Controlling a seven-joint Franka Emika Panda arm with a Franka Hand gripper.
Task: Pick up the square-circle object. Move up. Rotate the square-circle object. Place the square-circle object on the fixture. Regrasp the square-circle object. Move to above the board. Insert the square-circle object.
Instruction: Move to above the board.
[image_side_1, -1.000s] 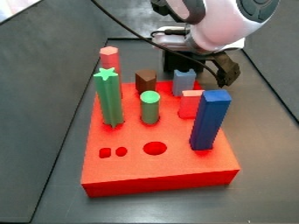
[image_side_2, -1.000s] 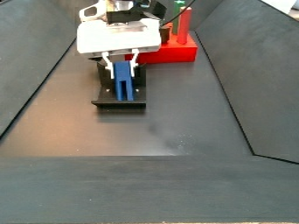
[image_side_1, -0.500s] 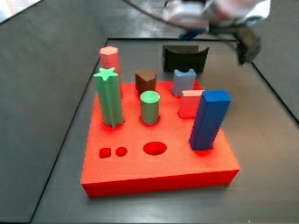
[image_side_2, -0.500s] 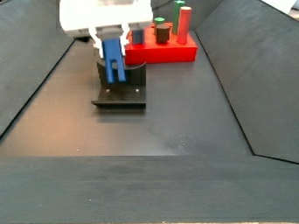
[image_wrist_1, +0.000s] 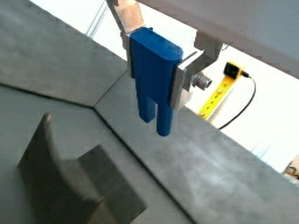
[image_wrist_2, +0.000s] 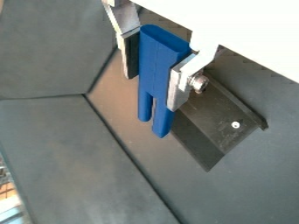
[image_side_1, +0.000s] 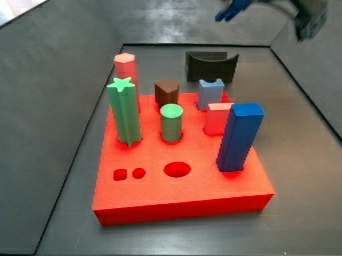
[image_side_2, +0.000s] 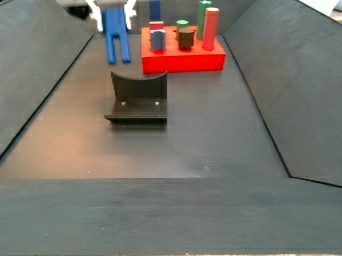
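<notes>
Gripper (image_wrist_1: 160, 63): upper left of side view, jaws closed on square-circle object (image_side_2: 115, 33), prongs down, raised above fixture (image_side_2: 138, 97). Board (image_side_2: 187, 60): behind, apart.

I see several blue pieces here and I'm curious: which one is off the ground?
The square-circle object, the blue block with two prongs pointing down. The gripper holds it in the air above the fixture; the plain blue post stands on the red board.

Matt blue plastic square-circle object (image_wrist_2: 156, 80) between the claw's (image_wrist_2: 153, 59) silver metal plates
</notes>
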